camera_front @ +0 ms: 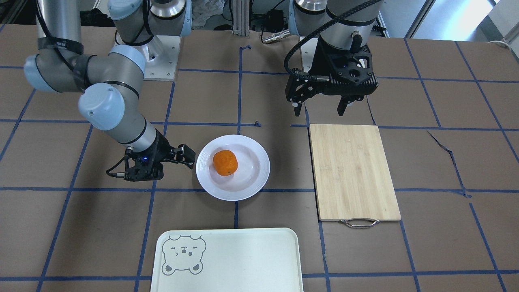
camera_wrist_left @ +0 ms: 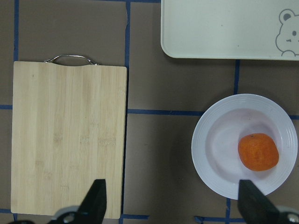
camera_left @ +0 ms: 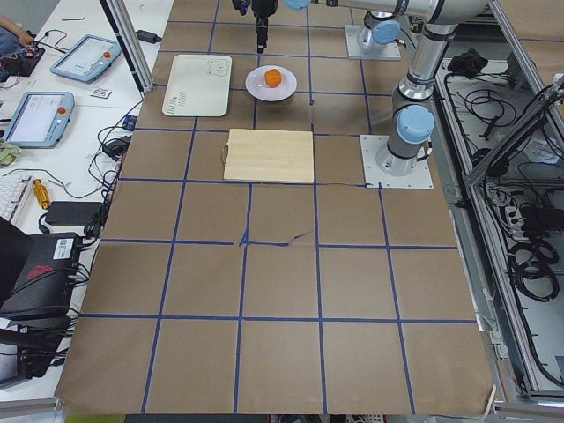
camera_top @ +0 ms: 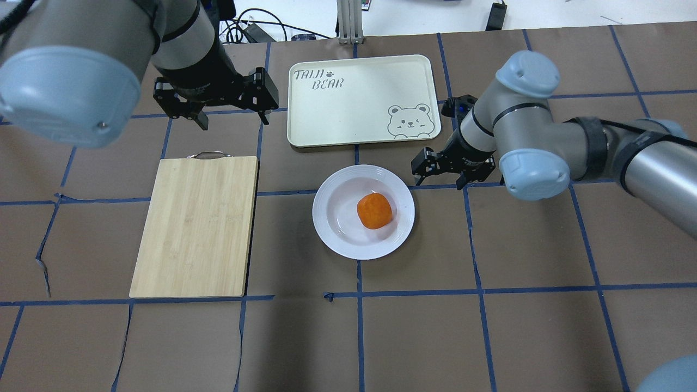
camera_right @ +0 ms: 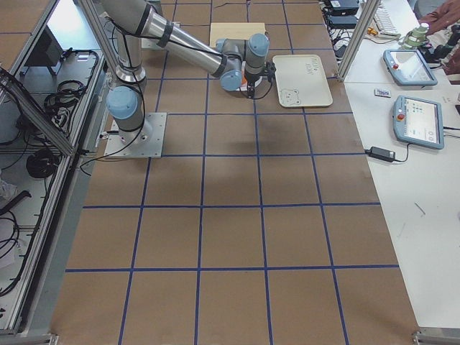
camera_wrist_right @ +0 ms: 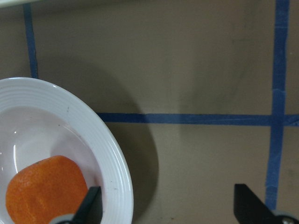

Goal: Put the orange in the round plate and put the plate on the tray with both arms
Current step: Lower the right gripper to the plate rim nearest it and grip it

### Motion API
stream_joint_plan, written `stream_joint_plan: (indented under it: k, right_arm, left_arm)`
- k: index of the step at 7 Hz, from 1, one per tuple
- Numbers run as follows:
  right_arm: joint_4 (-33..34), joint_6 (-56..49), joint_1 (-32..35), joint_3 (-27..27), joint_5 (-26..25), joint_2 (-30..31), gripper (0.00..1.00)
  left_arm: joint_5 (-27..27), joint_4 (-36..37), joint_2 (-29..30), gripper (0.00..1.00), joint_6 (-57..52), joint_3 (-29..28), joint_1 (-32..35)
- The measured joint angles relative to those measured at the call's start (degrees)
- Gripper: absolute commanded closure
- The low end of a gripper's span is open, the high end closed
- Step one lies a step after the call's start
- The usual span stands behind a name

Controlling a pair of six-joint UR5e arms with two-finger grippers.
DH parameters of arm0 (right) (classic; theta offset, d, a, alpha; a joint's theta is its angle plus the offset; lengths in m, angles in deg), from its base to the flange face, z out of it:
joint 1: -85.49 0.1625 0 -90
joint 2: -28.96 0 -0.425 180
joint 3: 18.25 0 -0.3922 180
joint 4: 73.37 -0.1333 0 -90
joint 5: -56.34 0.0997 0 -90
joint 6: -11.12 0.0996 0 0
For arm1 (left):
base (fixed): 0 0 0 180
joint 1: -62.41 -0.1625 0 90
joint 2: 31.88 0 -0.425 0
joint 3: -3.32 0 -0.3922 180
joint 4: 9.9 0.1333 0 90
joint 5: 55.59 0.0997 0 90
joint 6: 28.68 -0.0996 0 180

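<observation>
The orange [camera_front: 225, 162] [camera_top: 374, 210] lies in the round white plate [camera_front: 259, 178] [camera_top: 332, 234] at mid-table, right of the plate's centre in the overhead view. The cream tray [camera_top: 354, 109] [camera_front: 243, 259] with its bear face sits just beyond the plate, with nothing on it. My right gripper [camera_top: 440, 179] [camera_front: 187, 156] is open and low at the plate's tray-side right edge. In the right wrist view the plate's rim [camera_wrist_right: 79, 116] runs between the fingers, with the orange [camera_wrist_right: 44, 191] close by. My left gripper [camera_top: 233, 118] [camera_wrist_left: 173, 203] hangs open and holds nothing above the cutting board's plate-side edge.
A bamboo cutting board [camera_top: 196, 226] [camera_wrist_left: 65, 140] with a metal handle lies left of the plate in the overhead view. Brown paper with blue tape lines covers the table. In the side views, tablets and cables lie on a white bench beyond the tray.
</observation>
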Motion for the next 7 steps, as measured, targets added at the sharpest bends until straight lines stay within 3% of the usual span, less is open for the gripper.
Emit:
stream_joint_plan:
  k: [2,5,7]
  right_arm:
    - [5.46,1.52,0.73,3.11,2.37,-2.11,0.00]
    - [10.88,4.76,2.09,5.01,4.15,-3.54,0.00]
    - [15.17,5.11,2.56,7.29,3.79,-4.51,0.00]
  left_arm:
    - [0.15,2.05,-1.69,0.00,-0.62,1.87,-0.31]
    - [-1.49,-11.00,-1.31,0.00,-3.49,-4.54,-2.32]
    - [-2.21,-11.73,-1.88,0.00,-5.86,-4.80,-4.70]
